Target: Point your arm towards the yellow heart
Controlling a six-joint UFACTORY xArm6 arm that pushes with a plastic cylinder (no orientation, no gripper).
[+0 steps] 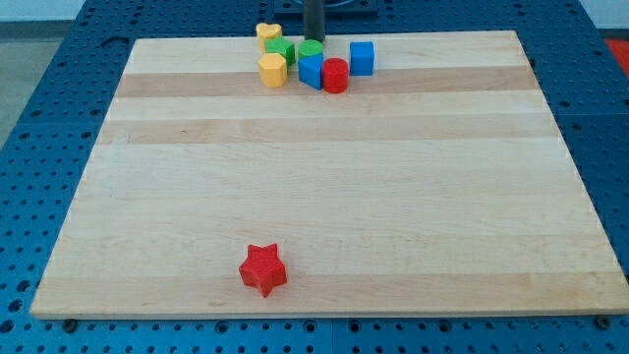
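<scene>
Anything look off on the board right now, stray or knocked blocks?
Only the red star stands out: it sits alone near the view's bottom, far from the cluster at the top. The yellow heart lies upright there, left of my tip. Nothing damaged.

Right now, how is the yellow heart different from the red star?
The yellow heart is yellow and heart-shaped; the red star is red with points. The yellow heart sits at the view's top edge of the board, crowded beside other blocks; the red star stands alone near the view's bottom. My tip is just to the right of the yellow heart, far from the red star. Both are small blocks lying on the board.
</scene>
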